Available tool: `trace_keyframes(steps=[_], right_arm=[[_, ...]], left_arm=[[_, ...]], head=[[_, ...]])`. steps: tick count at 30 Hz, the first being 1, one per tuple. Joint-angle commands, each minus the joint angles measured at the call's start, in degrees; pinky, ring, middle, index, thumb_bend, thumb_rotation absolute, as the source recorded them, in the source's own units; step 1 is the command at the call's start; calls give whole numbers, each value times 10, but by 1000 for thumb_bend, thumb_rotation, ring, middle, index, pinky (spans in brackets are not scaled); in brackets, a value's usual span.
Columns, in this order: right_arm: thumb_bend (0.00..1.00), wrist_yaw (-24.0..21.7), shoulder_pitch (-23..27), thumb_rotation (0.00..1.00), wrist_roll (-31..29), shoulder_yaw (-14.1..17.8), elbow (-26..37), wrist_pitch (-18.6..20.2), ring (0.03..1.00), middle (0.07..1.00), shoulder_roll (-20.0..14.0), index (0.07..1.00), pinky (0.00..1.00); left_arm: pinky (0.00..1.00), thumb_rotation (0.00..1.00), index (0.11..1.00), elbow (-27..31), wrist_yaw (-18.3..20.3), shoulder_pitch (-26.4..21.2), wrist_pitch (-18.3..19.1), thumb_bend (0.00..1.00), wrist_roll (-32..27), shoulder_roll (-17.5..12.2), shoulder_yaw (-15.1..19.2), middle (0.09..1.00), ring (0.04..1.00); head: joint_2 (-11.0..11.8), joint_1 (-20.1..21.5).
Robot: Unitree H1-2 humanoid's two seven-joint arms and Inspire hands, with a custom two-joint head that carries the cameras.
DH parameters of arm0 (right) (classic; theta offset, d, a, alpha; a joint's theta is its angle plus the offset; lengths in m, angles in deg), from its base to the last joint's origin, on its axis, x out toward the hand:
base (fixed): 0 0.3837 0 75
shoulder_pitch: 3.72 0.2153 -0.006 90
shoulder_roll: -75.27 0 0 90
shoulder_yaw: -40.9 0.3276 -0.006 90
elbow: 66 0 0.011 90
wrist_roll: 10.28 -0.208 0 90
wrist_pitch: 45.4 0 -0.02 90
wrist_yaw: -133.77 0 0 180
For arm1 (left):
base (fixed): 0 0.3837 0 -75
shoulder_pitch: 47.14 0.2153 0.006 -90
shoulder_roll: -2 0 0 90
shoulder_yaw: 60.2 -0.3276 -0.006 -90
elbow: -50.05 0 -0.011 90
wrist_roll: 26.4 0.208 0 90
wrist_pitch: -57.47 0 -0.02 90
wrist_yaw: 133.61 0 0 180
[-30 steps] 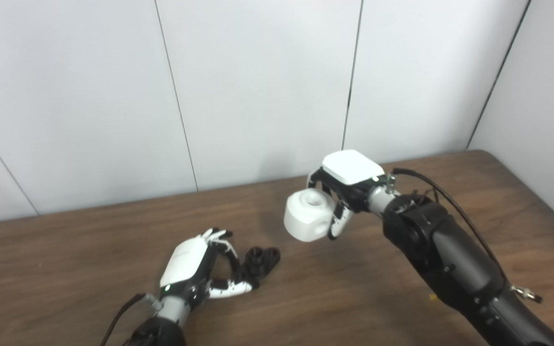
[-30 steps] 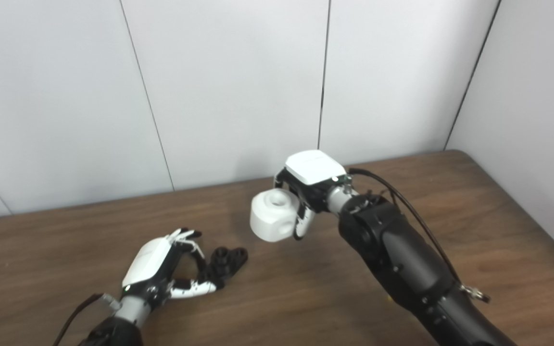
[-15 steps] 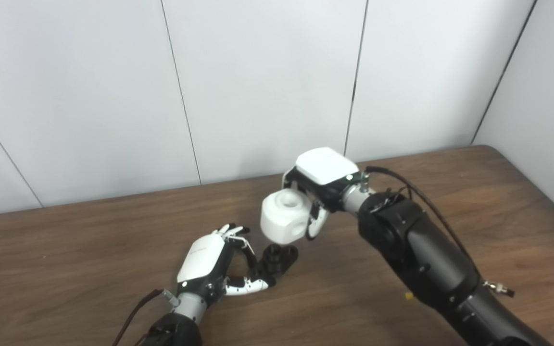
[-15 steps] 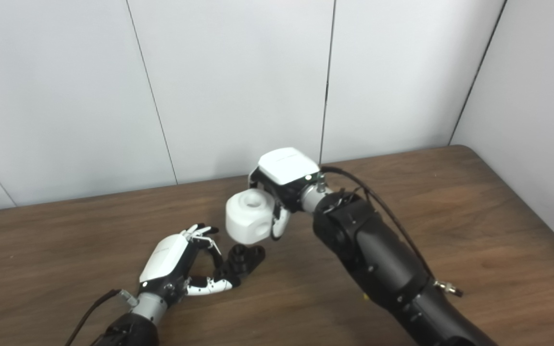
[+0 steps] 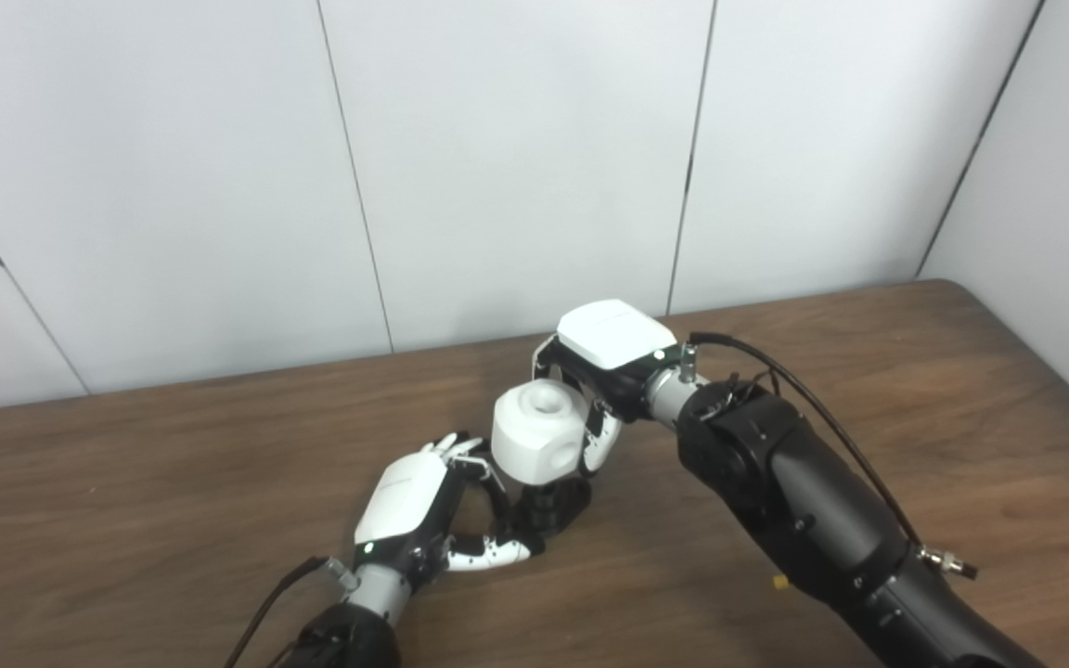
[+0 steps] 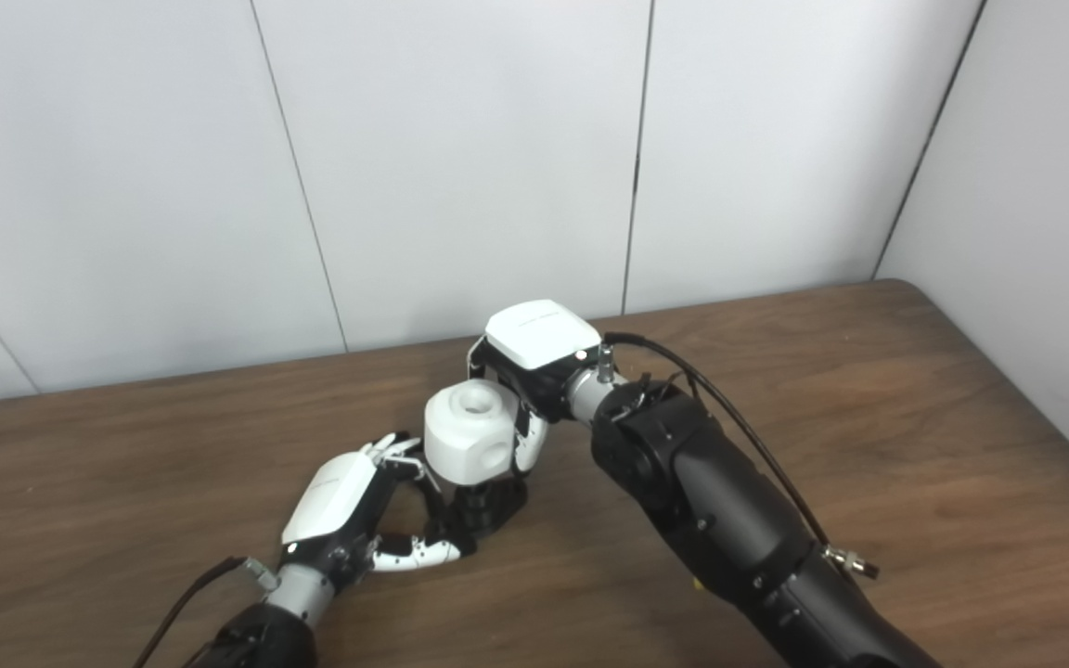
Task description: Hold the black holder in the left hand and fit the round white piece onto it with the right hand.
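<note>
The black holder (image 5: 553, 506) rests on the brown table, pinched at its left end by my left hand (image 5: 423, 506), whose fingers and thumb curl around it. The round white piece (image 5: 537, 434), a chunky rounded block with a hole on top and another on its side, sits directly over the holder's post and hides the post's top. My right hand (image 5: 604, 362) is shut on the white piece from behind and the right. In the right eye view the white piece (image 6: 467, 434) stands just above the holder (image 6: 486, 506). Whether the two parts touch is hidden.
The brown wooden table (image 5: 869, 371) stretches to the right and back, ending at white wall panels. A black cable (image 5: 804, 390) runs along my right forearm. A small yellow speck (image 5: 779, 583) lies on the table beside that arm.
My right hand has carried the white piece left and down until it is over the holder. The view has also shifted slightly; my left hand keeps its hold on the holder.
</note>
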State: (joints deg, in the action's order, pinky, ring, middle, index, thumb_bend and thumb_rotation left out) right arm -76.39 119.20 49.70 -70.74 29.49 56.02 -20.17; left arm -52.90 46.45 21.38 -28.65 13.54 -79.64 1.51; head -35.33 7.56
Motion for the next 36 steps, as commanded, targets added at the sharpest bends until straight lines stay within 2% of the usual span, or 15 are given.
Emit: trace_keyframes(steps=[1, 4, 6, 8, 10, 13, 23, 36], right_arm=[[522, 13, 20, 0, 1, 2, 11, -7, 229, 386, 1, 506, 156], [522, 12, 18, 0, 3, 0, 11, -10, 227, 384, -1, 506, 158], [530, 10, 17, 0, 3, -1, 12, -13, 228, 447, -3, 485, 159], [532, 10, 16, 0, 3, -1, 14, -16, 223, 465, -5, 480, 153], [525, 4, 16, 0, 4, -2, 17, -15, 235, 410, -6, 502, 158], [523, -6, 15, 0, 3, -2, 23, -13, 238, 392, -7, 510, 160], [524, -52, 24, 0, 2, 3, 37, -4, 277, 398, -17, 510, 204], [523, -66, 29, 0, 2, 14, 50, -4, 262, 392, -18, 508, 186]], left_arm=[[957, 43, 479, -18, 40, 28, 6, 520, 5, 7, -30, 876, 960], [961, 43, 479, -18, 41, 27, 5, 520, 4, 5, -30, 878, 963], [956, 43, 479, -18, 40, 27, 5, 520, 2, 5, -29, 876, 961], [954, 43, 479, -19, 42, 26, 5, 520, 3, 5, -29, 878, 961], [950, 43, 479, -21, 42, 24, 4, 520, 4, 4, -30, 877, 961], [950, 43, 478, -25, 41, 22, 3, 520, 1, 4, -28, 877, 961], [951, 43, 478, -32, 41, 17, 1, 519, 0, 2, -28, 880, 960], [951, 42, 478, -48, 38, 10, -9, 519, -4, 2, -26, 880, 960]], head=[[-2, 2], [-4, 3], [-4, 4], [-4, 5], [-5, 7], [-4, 10], [-1, 16], [10, 19]])
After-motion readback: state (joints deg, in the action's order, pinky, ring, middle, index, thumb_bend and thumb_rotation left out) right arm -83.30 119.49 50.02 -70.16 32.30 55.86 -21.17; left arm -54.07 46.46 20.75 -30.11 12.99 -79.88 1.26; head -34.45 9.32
